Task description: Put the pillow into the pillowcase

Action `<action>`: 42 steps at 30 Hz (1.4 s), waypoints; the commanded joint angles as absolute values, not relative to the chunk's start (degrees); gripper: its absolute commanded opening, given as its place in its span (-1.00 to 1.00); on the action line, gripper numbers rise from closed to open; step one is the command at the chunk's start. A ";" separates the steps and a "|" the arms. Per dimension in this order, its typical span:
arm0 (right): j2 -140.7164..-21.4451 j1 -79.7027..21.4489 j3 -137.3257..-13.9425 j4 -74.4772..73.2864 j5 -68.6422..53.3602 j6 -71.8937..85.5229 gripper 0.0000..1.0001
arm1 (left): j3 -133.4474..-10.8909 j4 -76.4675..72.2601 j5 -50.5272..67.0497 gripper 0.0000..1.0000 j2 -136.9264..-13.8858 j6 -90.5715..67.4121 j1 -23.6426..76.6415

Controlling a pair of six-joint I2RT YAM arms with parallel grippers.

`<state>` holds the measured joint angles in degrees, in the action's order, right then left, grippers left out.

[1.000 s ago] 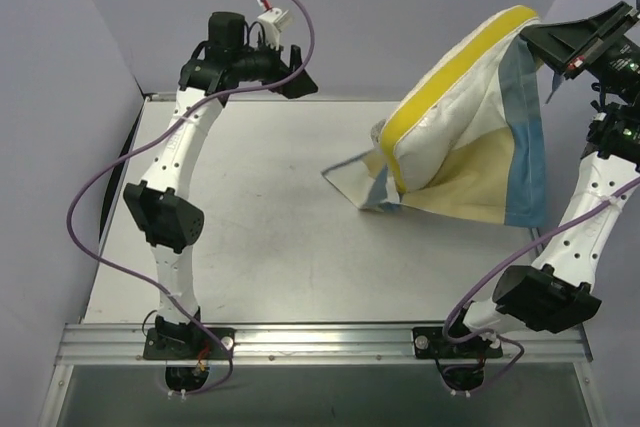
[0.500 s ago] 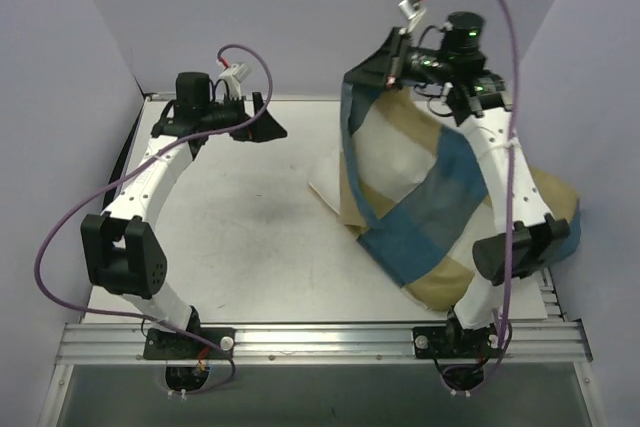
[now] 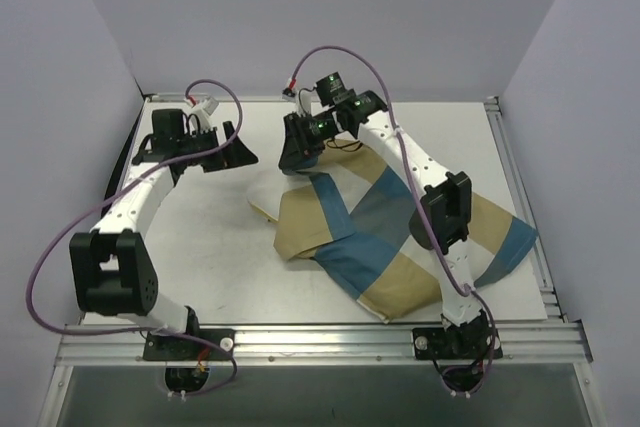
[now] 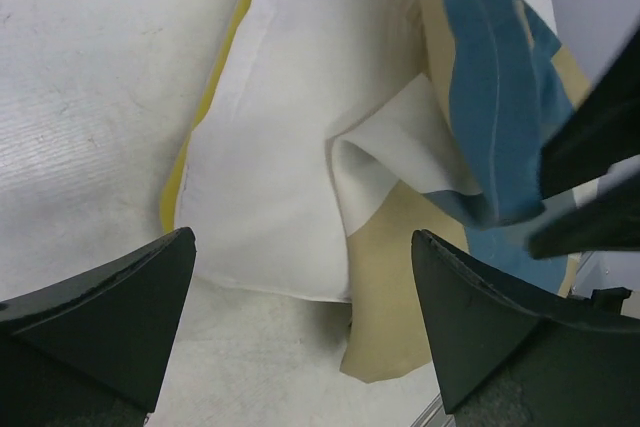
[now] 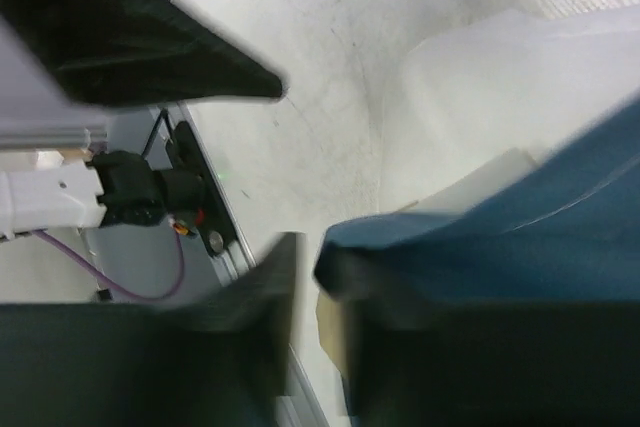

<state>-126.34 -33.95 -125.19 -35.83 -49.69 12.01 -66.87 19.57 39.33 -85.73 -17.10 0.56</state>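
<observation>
Checked blue-and-tan cloth covers much of the right half of the desk [image 3: 200, 247]: the pillowcase [image 3: 385, 247] lies there rumpled with the pillow [image 4: 285, 137] seemingly mostly inside it. Only the cream end with its yellow piping pokes out of the mouth toward the left, resting on the desk surface. The right arm [image 3: 402, 154] reaches across the case to the far middle. Its jaws look clenched on a blue fold of the pillowcase at the mouth, holding that edge a little above the pillow. The right wrist view is blurred, yet blue cloth sits right at them there. The left arm [image 3: 135, 197] hangs over the bare desk just beside the exposed end, its jaws spread wide and grasping nothing. By my reading the job is at its closing stage, drawing the mouth of the case over the last bare stretch of pillow. The next move seems to call for the left jaws to come down and either pin the pillow's end or take the lower hem, which shows as a tan flap near the white lining. That would let the right jaws drag the upper hem leftward past the yellow edge. One risk is that the pull slides the pillow along instead of covering it
</observation>
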 commanded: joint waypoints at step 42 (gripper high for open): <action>-105.83 -17.51 -96.88 -59.68 -13.19 -10.11 1.00 | -67.59 26.02 43.60 -0.04 -100.55 -7.91 9.49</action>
